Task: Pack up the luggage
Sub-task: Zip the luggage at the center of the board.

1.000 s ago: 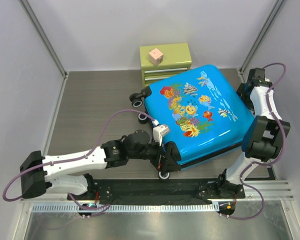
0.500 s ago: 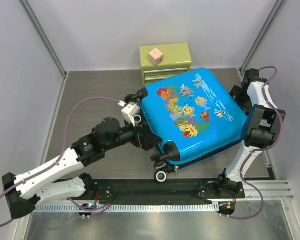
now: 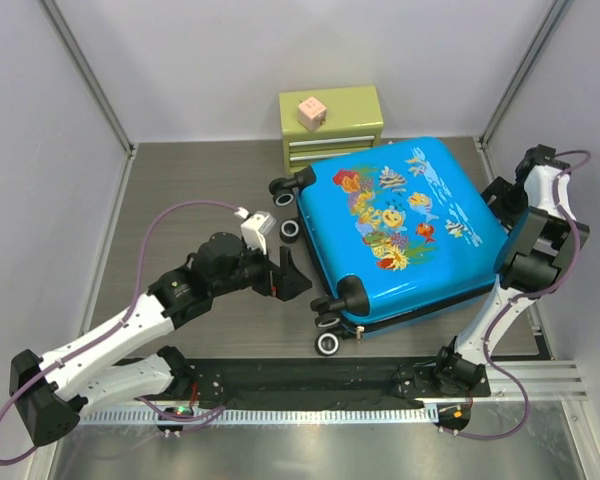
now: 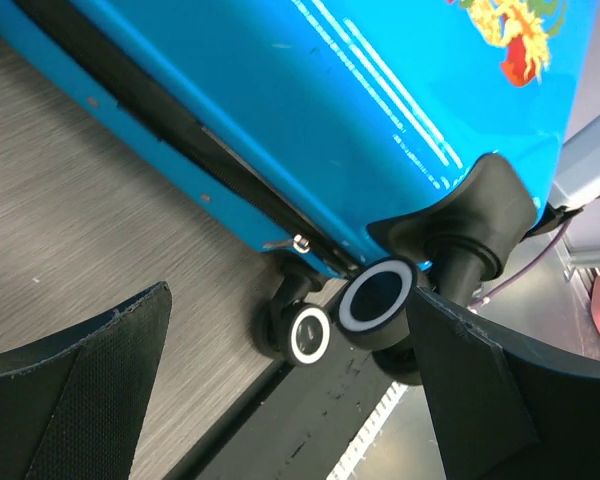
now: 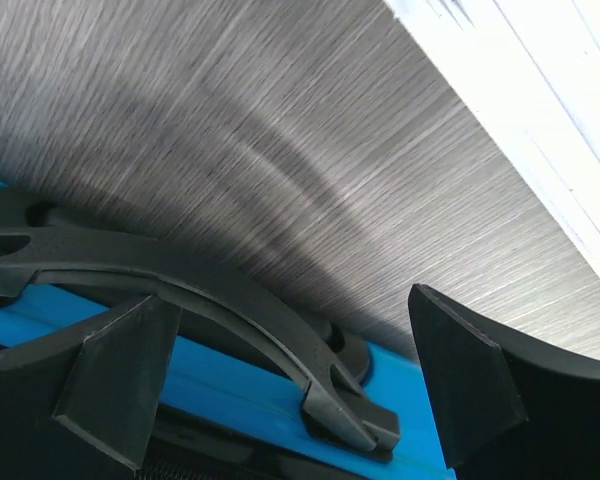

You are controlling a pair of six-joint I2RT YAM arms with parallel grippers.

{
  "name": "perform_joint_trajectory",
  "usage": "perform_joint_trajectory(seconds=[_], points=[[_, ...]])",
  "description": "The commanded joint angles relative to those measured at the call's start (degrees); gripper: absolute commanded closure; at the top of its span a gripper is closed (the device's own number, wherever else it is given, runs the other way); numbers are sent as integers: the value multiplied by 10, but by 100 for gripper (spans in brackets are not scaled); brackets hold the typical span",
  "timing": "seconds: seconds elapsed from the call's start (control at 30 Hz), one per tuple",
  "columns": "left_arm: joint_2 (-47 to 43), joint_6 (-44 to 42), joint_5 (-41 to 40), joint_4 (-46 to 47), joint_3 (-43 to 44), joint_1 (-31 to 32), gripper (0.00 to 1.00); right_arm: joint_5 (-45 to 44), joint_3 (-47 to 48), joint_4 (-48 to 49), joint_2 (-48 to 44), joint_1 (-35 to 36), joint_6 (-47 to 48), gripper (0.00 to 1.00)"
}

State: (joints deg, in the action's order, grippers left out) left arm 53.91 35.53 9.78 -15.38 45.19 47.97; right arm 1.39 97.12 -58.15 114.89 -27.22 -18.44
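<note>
The left gripper (image 3: 292,276) gapes wide and empty, just beside the wheels (image 4: 377,298) of the luggage (image 3: 400,230). The right gripper (image 5: 292,335) is also spread wide and grips nothing, and faces the black handle (image 5: 180,275) on the case's far right side. The blue case lies shut, print side up, on the right half of the table (image 3: 190,190), in front of a green drawer chest (image 3: 332,125)
</note>
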Motion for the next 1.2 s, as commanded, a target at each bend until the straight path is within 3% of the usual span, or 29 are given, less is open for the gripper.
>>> perform_joint_trajectory(seconds=[0.0, 0.13, 0.23, 0.3, 0.4, 0.43, 0.57, 0.87, 1.17], points=[[-5, 9, -19, -30, -4, -2, 0, -63, 50, 89, -30, 15, -25, 0], [-20, 24, -42, -27, -14, -3, 0, -125, 70, 66, -27, 145, 5, 0], [-25, 26, -44, -15, 5, -3, 0, -172, 67, 59, -40, 186, 21, 0], [-24, 10, -44, -19, 18, -2, 0, -114, 26, 117, -56, 186, 51, 0], [-17, -18, -46, -41, 38, -3, 0, -34, -36, 180, -93, 184, 174, 0], [-16, -23, -44, -54, 44, -3, 0, -23, -51, 183, -101, 183, 246, 0], [-21, -33, -28, -66, 46, -4, 0, 9, -55, 185, -107, 183, 343, 1], [-39, -35, -34, -95, 47, -5, 0, 37, -9, 179, -135, 170, 455, 0], [-31, -52, -25, -127, 68, -15, 0, 79, 73, 46, -173, 160, 538, 0]])
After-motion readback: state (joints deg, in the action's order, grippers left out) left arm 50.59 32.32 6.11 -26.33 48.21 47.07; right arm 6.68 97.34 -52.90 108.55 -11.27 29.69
